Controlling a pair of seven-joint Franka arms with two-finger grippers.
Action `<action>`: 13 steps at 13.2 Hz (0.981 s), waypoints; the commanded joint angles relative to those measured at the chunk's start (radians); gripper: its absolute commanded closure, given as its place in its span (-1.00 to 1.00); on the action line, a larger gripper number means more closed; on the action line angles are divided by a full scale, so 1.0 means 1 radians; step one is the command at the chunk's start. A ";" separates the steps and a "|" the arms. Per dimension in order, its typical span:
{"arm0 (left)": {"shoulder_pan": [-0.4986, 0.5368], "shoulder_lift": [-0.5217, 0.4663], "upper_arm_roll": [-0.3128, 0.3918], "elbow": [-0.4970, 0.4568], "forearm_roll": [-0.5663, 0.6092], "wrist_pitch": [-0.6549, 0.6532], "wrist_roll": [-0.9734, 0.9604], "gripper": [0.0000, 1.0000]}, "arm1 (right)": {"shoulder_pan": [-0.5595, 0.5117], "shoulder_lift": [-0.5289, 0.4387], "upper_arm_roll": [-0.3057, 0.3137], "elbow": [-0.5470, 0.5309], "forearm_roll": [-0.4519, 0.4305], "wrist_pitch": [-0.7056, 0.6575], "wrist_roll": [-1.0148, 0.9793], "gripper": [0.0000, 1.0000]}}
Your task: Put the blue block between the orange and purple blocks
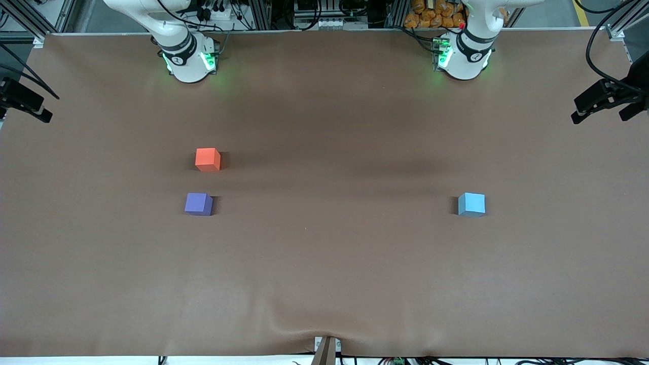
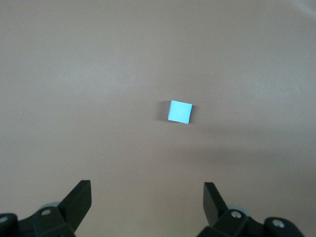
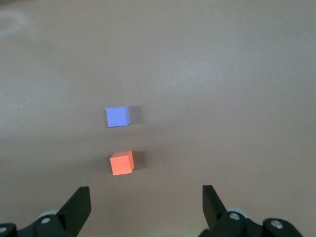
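The blue block (image 1: 471, 204) sits alone on the brown table toward the left arm's end; it also shows in the left wrist view (image 2: 179, 111). The orange block (image 1: 208, 159) and the purple block (image 1: 199, 204) sit toward the right arm's end, the purple one nearer the front camera, with a small gap between them. Both show in the right wrist view, orange (image 3: 121, 163) and purple (image 3: 117, 117). My left gripper (image 2: 147, 197) is open and empty, high over the table near the blue block. My right gripper (image 3: 146, 200) is open and empty, high over the table near the orange block.
The brown table cover (image 1: 324, 263) is wrinkled at the front edge. Both arm bases (image 1: 187, 58) (image 1: 464, 56) stand along the back edge. My black grippers are over the table's ends.
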 commanded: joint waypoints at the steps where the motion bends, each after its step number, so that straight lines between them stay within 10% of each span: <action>1: 0.002 0.008 0.001 0.032 0.017 -0.023 0.019 -1.00 | -0.019 -0.004 0.008 0.005 0.011 -0.009 -0.010 -1.00; 13: 0.009 -0.002 0.004 0.029 0.017 -0.025 0.029 -1.00 | -0.020 -0.004 0.008 0.005 0.012 -0.009 -0.010 -1.00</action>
